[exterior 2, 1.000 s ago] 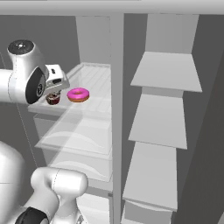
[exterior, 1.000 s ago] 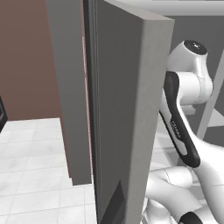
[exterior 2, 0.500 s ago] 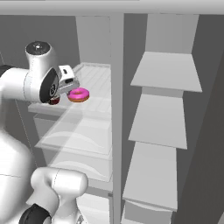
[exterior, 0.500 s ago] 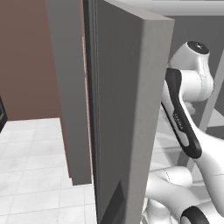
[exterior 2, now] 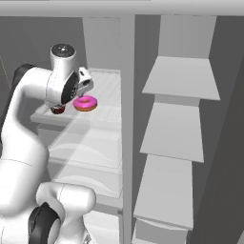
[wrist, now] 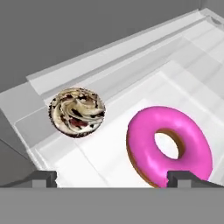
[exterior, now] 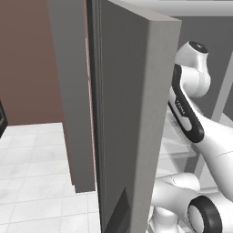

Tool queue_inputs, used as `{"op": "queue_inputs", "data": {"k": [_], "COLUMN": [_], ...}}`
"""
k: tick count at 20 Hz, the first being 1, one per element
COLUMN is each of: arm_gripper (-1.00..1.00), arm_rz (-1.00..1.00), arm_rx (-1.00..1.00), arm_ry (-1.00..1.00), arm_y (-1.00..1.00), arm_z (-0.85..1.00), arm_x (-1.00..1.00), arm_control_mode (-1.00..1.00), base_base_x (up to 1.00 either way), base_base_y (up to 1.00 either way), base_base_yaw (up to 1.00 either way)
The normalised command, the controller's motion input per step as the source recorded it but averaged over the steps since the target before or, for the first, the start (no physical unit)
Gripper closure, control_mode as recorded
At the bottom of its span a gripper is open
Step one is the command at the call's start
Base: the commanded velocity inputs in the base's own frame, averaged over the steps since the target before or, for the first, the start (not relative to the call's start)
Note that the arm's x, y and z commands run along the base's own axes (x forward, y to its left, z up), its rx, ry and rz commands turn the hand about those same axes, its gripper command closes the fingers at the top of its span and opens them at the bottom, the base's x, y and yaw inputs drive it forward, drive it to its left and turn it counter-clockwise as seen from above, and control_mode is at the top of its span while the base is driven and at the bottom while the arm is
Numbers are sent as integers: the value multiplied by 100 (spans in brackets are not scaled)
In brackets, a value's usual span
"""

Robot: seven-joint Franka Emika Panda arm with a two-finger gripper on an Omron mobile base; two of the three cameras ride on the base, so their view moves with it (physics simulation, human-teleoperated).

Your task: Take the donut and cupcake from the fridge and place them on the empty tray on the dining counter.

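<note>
We are working inside the tall grey fridge (exterior 2: 126,143), its door swung wide, looking down on a translucent white shelf (wrist: 131,87) in the pale interior. The bright pink frosted ring donut (wrist: 168,146) is lying flat on that shelf, just beside the small dark brown cupcake with swirled topping (wrist: 77,112); the two are not touching. Our two-finger gripper (wrist: 113,178) is hovering over them with its dark fingertips (wrist: 41,177) spread wide, holding nothing. We are judging the donut light, soft and easily dented, its icing perhaps slick, so we are favouring a gentle pinch across one side of the ring, one finger through the hole.
</note>
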Motion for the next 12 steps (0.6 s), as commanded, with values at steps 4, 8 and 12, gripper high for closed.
{"op": "queue_inputs", "data": {"k": [4,8,12], "arm_gripper": [-100,-100,-100], "arm_rz": [14,11,7], "arm_rx": [0,-4,-6], "arm_ry": [2,6,11], "arm_y": [0,0,0], "arm_z": [-29,-39,-33], "arm_x": [52,49,48], "arm_control_mode": [-100,-100,-100], "base_base_x": [0,0,0], "base_base_y": [0,0,0], "base_base_yaw": [0,0,0]}}
